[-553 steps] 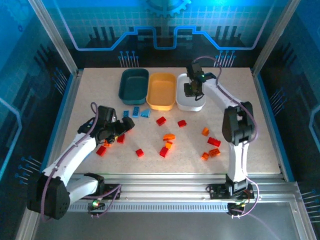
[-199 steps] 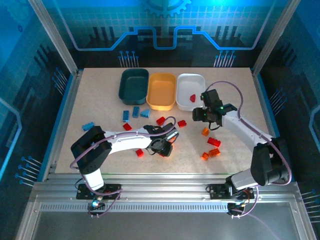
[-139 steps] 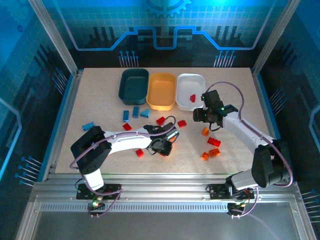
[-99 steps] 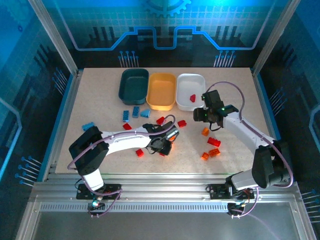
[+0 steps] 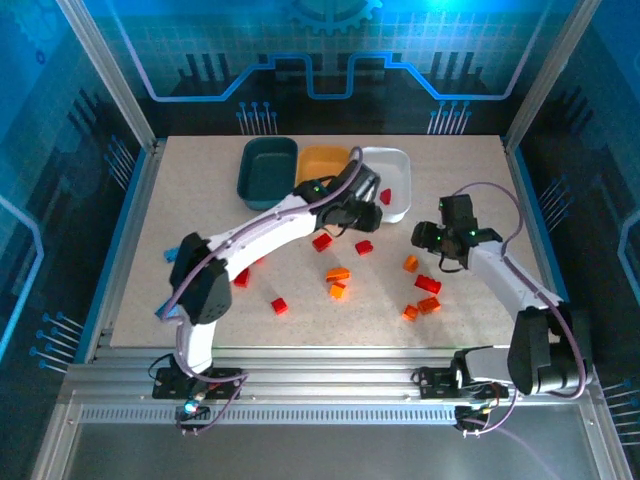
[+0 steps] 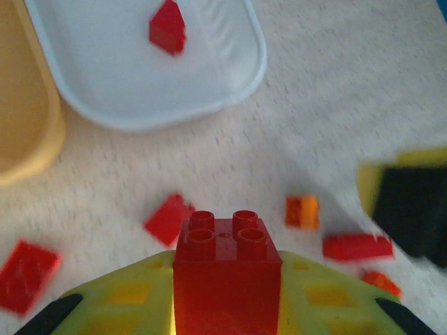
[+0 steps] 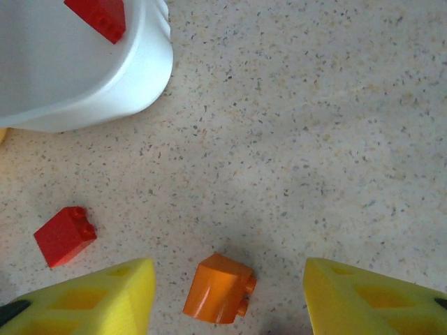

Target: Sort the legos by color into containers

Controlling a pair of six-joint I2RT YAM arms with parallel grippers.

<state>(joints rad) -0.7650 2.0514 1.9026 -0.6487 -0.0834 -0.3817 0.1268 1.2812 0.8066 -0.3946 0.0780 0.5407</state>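
Observation:
My left gripper is shut on a red lego and hangs just in front of the white container. One red lego lies inside that white container. My right gripper is open, low over the table. A loose orange lego sits between its yellow fingers, apart from both. From above, the right gripper is beside that orange lego. The teal container and the yellow-orange container stand left of the white one.
Red legos and orange ones lie mid-table. More red and orange pieces sit near the right arm. A red lego lies left of the right fingers. The white container's corner is close by.
My left arm has lifted the red lego from mid-table and swung it back toward the white container. My right gripper has moved right and nearer, over the orange lego.

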